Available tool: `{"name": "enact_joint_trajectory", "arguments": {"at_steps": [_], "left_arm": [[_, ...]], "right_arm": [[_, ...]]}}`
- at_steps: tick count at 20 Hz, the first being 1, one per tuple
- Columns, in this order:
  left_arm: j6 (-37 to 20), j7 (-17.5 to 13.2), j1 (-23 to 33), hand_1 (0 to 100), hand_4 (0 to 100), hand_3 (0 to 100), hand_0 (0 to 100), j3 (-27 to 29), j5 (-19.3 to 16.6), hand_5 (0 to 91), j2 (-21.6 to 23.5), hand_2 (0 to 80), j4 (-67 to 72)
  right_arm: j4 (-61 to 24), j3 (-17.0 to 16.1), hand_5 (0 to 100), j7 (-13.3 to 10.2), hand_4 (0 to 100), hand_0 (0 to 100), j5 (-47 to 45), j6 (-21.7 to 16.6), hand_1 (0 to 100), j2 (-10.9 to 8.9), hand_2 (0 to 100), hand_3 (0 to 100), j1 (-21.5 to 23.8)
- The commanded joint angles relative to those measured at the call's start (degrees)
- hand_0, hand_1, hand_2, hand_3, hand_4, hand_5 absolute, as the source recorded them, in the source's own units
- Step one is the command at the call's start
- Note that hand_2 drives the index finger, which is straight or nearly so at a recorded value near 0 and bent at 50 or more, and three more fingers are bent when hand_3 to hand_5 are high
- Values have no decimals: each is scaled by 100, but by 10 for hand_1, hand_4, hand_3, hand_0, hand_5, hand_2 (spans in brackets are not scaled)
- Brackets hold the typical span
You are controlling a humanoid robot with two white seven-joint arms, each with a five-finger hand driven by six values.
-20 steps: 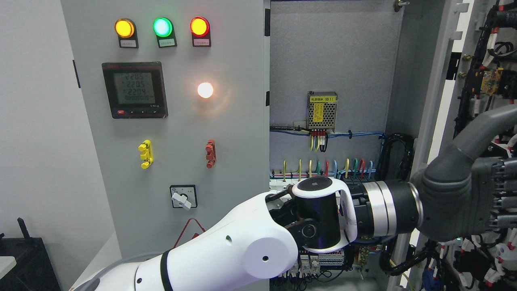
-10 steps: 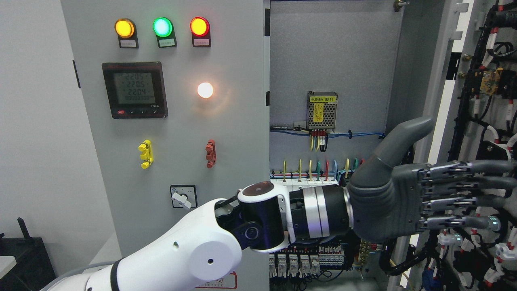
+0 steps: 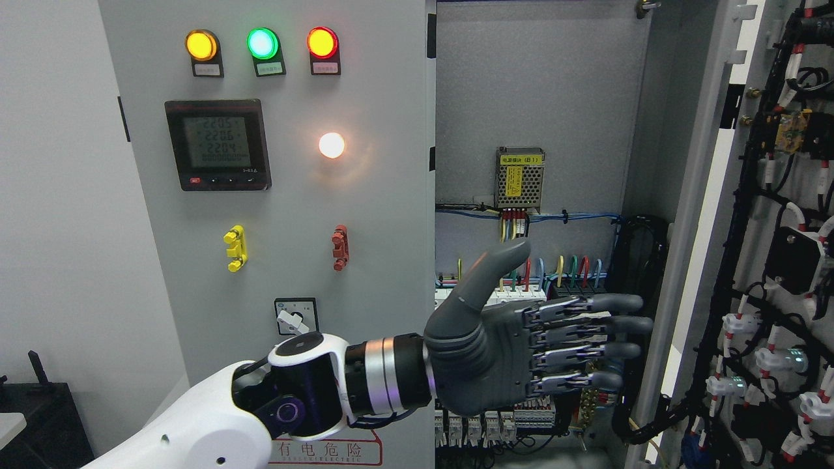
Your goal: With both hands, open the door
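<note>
- One hand is in your view: the left hand [image 3: 521,348] sits at lower centre of the frame, its white arm entering from the lower left.
- Its fingers [image 3: 606,322] are stretched out flat toward the right, thumb raised, released and holding nothing.
- The hand hangs in front of the open cabinet interior [image 3: 531,104], over the rows of terminals and coloured wires.
- The right door [image 3: 769,260] stands swung open along the right edge of the frame, its inner face covered with black cable harnesses; the fingertips are near its edge, but you probably cannot tell from here whether they touch it.
- The left door [image 3: 280,208] fills the centre left and looks closed, carrying four lit lamps, a digital meter [image 3: 217,144] and a rotary switch [image 3: 295,318].
- The right hand is out of view.
</note>
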Motion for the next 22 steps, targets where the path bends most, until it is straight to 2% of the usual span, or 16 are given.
{"name": "enact_joint_trajectory", "arguments": {"at_steps": [1, 6, 9, 14, 17, 22], "left_arm": [[9, -173, 680, 0, 42, 0, 0, 362, -38, 0, 1717, 0, -557], [9, -226, 1366, 0, 43, 0, 0, 512, -73, 0, 2394, 0, -591], [0, -480, 1735, 0, 43, 0, 0, 512, -108, 0, 2807, 0, -592], [-17, -726, 2578, 0, 43, 0, 0, 512, -564, 0, 3361, 0, -592], [-61, -762, 3176, 0, 43, 0, 0, 529, -855, 0, 3625, 0, -574], [-114, -859, 4169, 0, 43, 0, 0, 608, -1285, 0, 3863, 0, -530]], "right_arm": [[0, 0, 0, 4, 0, 0, 0, 0, 0, -2, 0, 0, 0], [0, 0, 0, 4, 0, 0, 0, -9, 0, -2, 0, 0, 0], [0, 0, 0, 4, 0, 0, 0, 0, 0, -2, 0, 0, 0], [0, 9, 0, 4, 0, 0, 0, 0, 0, -2, 0, 0, 0], [0, 0, 0, 4, 0, 0, 0, 0, 0, -2, 0, 0, 0], [0, 0, 0, 4, 0, 0, 0, 0, 0, -2, 0, 0, 0]]}}
